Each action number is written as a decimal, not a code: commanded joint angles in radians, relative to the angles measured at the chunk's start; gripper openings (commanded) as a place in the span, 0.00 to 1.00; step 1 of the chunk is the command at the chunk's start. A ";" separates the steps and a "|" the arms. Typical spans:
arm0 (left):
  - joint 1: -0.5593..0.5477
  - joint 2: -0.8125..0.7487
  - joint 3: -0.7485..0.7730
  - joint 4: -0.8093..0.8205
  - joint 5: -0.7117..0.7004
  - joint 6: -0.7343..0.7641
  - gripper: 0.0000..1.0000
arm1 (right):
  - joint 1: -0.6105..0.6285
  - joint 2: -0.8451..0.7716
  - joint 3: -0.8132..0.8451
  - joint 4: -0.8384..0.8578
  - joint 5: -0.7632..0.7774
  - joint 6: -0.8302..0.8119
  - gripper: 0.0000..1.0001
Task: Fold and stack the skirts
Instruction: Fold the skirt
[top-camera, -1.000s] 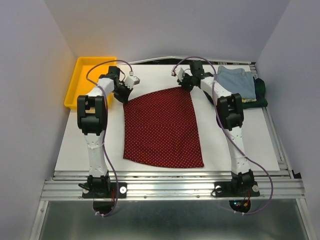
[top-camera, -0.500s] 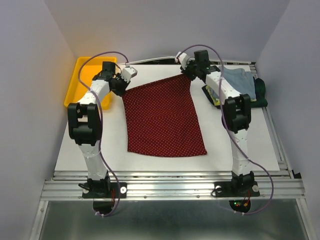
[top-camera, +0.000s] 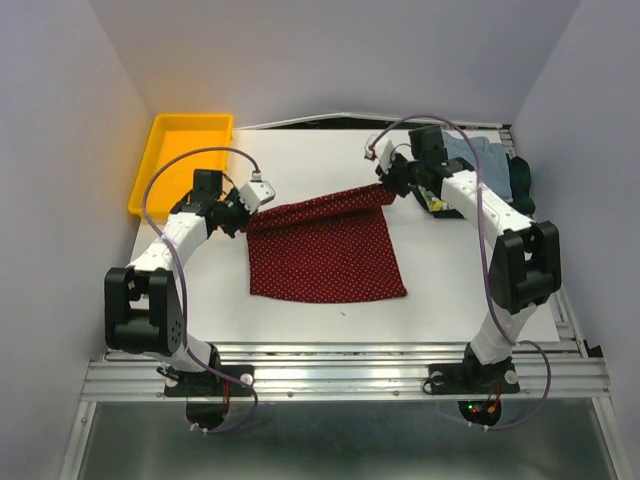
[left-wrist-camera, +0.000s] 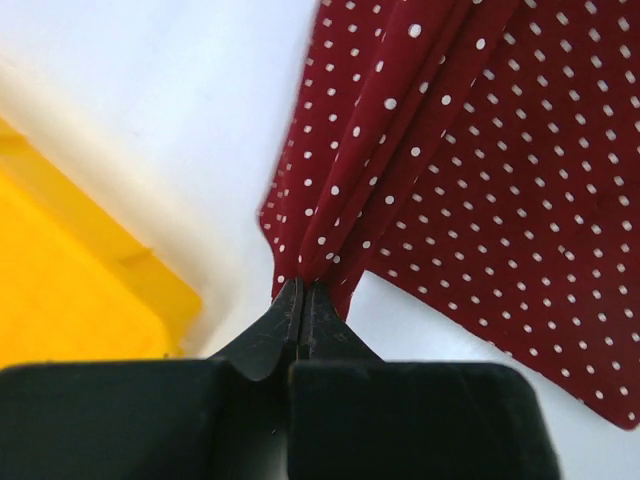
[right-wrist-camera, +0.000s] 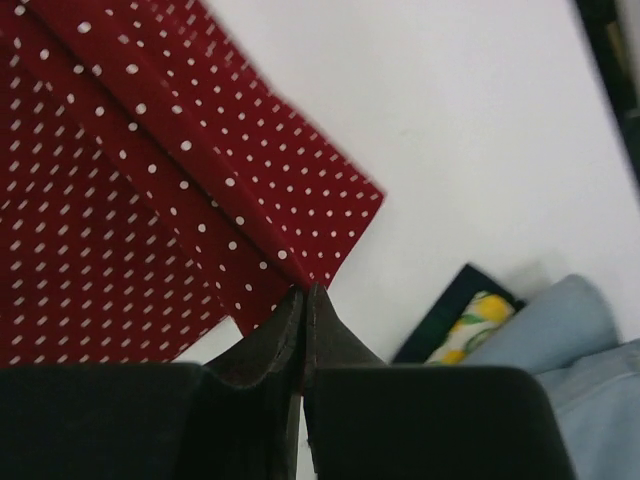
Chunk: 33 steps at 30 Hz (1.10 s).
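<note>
The dark red dotted skirt (top-camera: 325, 250) lies mid-table with its far edge lifted off the surface. My left gripper (top-camera: 243, 212) is shut on the skirt's far left corner; in the left wrist view the cloth (left-wrist-camera: 450, 170) bunches out of the closed tips (left-wrist-camera: 301, 290). My right gripper (top-camera: 388, 187) is shut on the far right corner, with the cloth (right-wrist-camera: 150, 170) running out of its tips (right-wrist-camera: 304, 292). Folded skirts sit at the back right: light blue (top-camera: 478, 160) on top, yellow-green patterned (top-camera: 436, 203) under it, dark green (top-camera: 522, 182) at the right.
A yellow plastic tray (top-camera: 185, 160) stands at the back left corner, close behind my left arm; its edge shows in the left wrist view (left-wrist-camera: 70, 290). The white table mat (top-camera: 330, 320) ends at a metal rail along the front.
Both grippers have come toward the near side with the skirt's far corners, pulling the far edge back over the cloth. The visible skirt is now shorter front to back.
</note>
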<state>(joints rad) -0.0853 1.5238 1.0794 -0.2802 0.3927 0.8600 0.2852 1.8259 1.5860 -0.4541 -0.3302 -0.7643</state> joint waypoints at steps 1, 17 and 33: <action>0.007 -0.105 -0.165 -0.014 -0.031 0.096 0.00 | 0.025 -0.112 -0.217 -0.023 -0.004 0.023 0.01; -0.064 -0.056 -0.294 0.029 0.023 0.002 0.00 | 0.043 -0.114 -0.394 0.002 -0.101 0.175 0.01; -0.079 -0.034 -0.177 -0.163 0.095 0.045 0.39 | 0.043 -0.105 -0.365 -0.063 -0.109 0.123 0.01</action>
<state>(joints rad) -0.1513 1.4689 0.8558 -0.3641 0.4473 0.8787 0.3305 1.7218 1.1645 -0.4942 -0.4206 -0.6216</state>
